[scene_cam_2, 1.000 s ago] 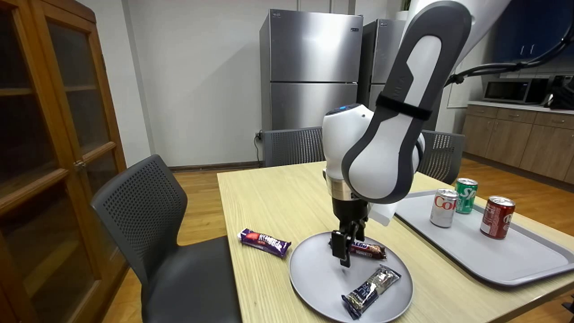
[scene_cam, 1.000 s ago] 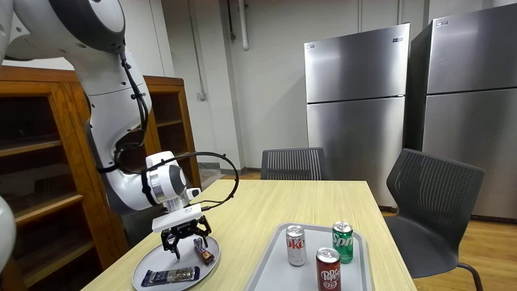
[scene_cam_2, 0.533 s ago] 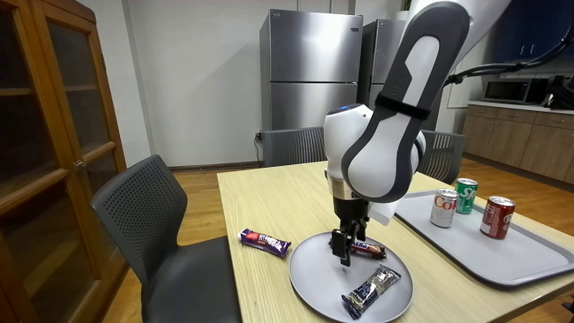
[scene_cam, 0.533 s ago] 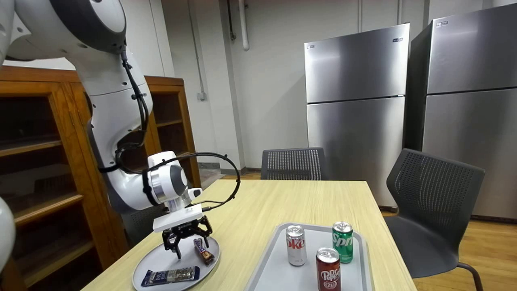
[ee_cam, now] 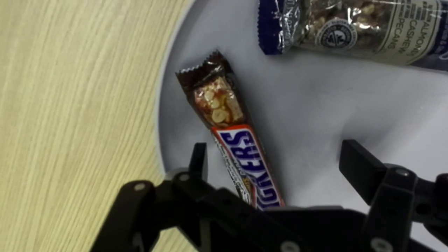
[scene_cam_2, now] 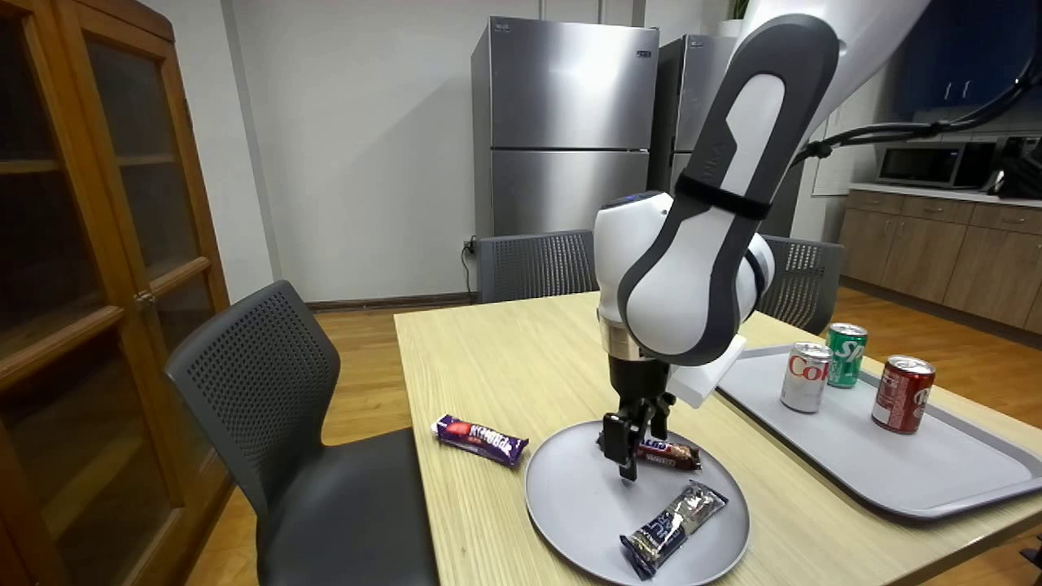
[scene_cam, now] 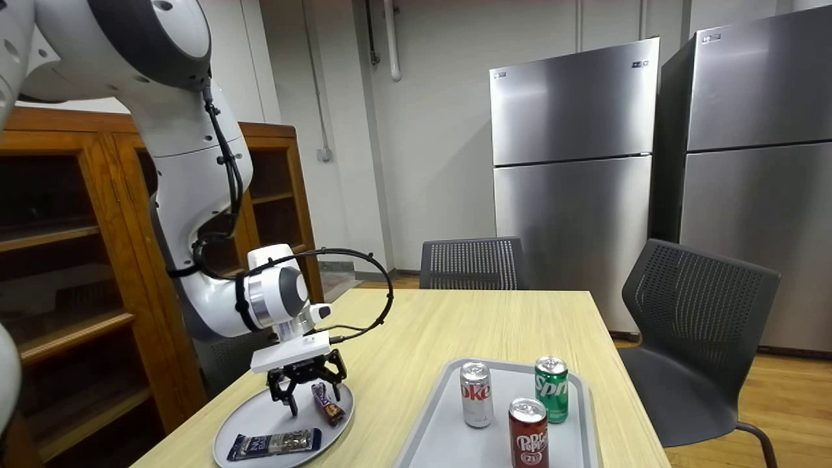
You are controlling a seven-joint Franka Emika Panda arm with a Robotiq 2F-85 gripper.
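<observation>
My gripper [ee_cam: 274,155] is open and empty, a little above the grey plate [ee_cam: 308,105]. The Snickers bar [ee_cam: 224,105] lies on the plate. In the wrist view it runs between the two fingers, nearer the left finger; its lower end is hidden by the gripper body. A nut bar [ee_cam: 353,31] in a clear and dark blue wrapper lies apart on the same plate. In both exterior views the gripper [scene_cam: 316,402] [scene_cam_2: 639,456] hangs over the plate beside the Snickers bar [scene_cam: 328,406] [scene_cam_2: 672,454], with the nut bar [scene_cam: 276,443] [scene_cam_2: 677,525] nearer the camera.
A purple-wrapped bar [scene_cam_2: 480,439] lies on the table left of the plate. A grey tray [scene_cam_2: 814,439] holds a Diet Coke can [scene_cam: 476,395], a Sprite can [scene_cam: 552,390] and a Dr Pepper can [scene_cam: 528,434]. Dark chairs [scene_cam: 695,338] [scene_cam_2: 252,391] stand around the table.
The arm and open gripper have shifted only very slightly, above the plate. The bars, plate, tray and cans have not moved.
</observation>
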